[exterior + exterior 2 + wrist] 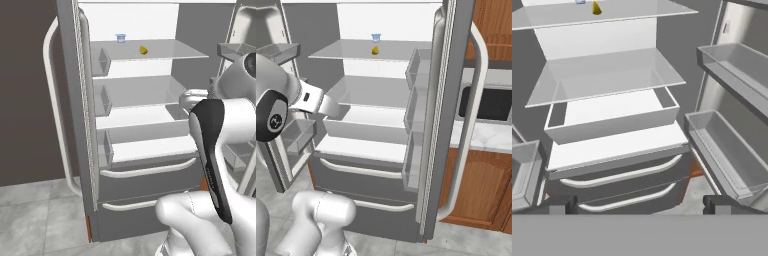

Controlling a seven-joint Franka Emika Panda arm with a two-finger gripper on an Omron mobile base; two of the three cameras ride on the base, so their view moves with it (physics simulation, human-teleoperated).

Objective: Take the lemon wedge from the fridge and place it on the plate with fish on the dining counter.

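The fridge (75, 100) stands with both doors swung open, showing a white interior and glass shelves. On the top shelf lies the lemon wedge (143, 50), tiny and bright yellow, also seen as the lemon wedge (375, 50) and the lemon wedge (596, 8). My gripper (639, 204) is open and empty, its fingertips far apart. It hangs in front of the fridge at about lower-shelf height, well below and short of the wedge. The plate with fish and the dining counter are out of view.
A small pale blue cup (120, 38) stands just behind the wedge. Door bins (727, 150) jut out on the right door, and another bin (522, 170) on the left. Two drawers with curved handles (150, 170) sit below. Wooden cabinets (481, 190) flank the right door.
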